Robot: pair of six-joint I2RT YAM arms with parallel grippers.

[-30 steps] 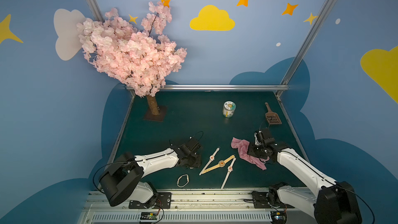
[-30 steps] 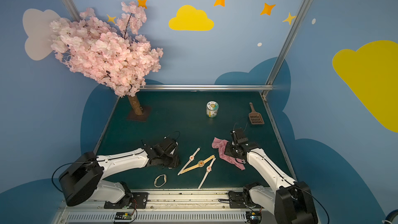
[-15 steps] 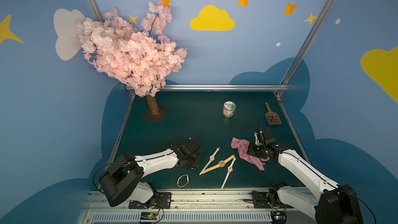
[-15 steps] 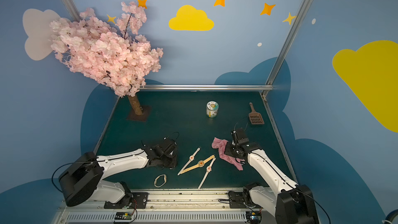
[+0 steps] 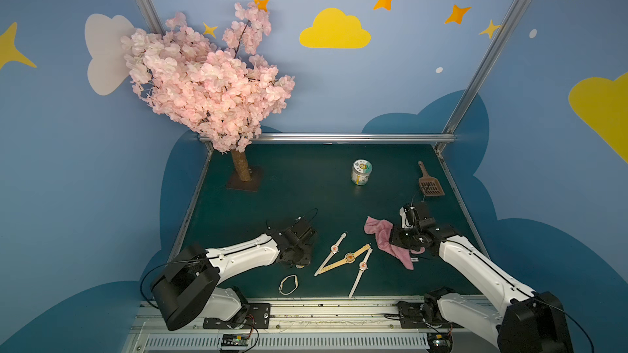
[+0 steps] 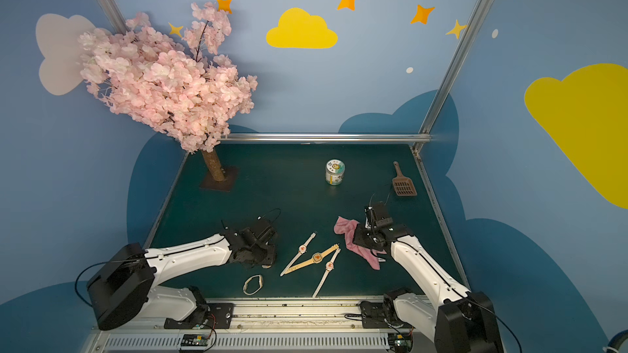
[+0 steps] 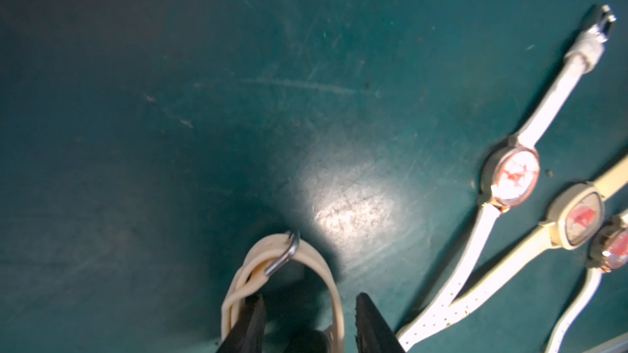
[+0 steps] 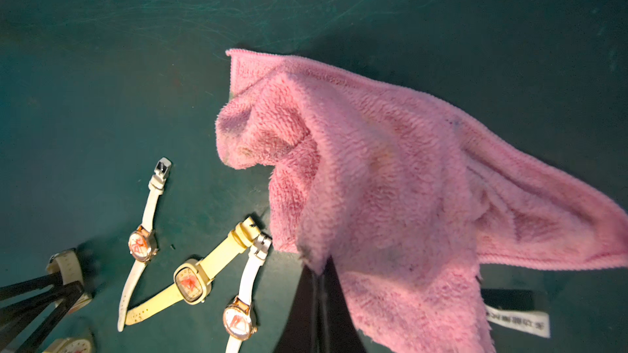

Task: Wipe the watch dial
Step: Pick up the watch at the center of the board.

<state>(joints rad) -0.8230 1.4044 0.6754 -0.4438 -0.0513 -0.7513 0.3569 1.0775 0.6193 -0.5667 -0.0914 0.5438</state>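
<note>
Three watches lie flat on the green mat: a white-strapped one (image 5: 334, 248), a cream one (image 5: 350, 258) and another white one (image 5: 363, 265). A buckled cream watch (image 7: 326, 266) stands as a loop at my left gripper (image 7: 307, 297). Its jaws are apart, one finger (image 7: 249, 320) against the loop, the other just outside it. That gripper (image 5: 299, 259) shows left of the flat watches in both top views. My right gripper (image 8: 321, 273) is shut on a pink cloth (image 8: 390, 171), which hangs to the mat right of the watches (image 5: 382, 236).
Another looped cream watch (image 5: 288, 284) lies near the front rail. A small jar (image 5: 361, 172) and a brown scoop (image 5: 431, 185) stand at the back right. A pink blossom tree (image 5: 210, 86) fills the back left corner.
</note>
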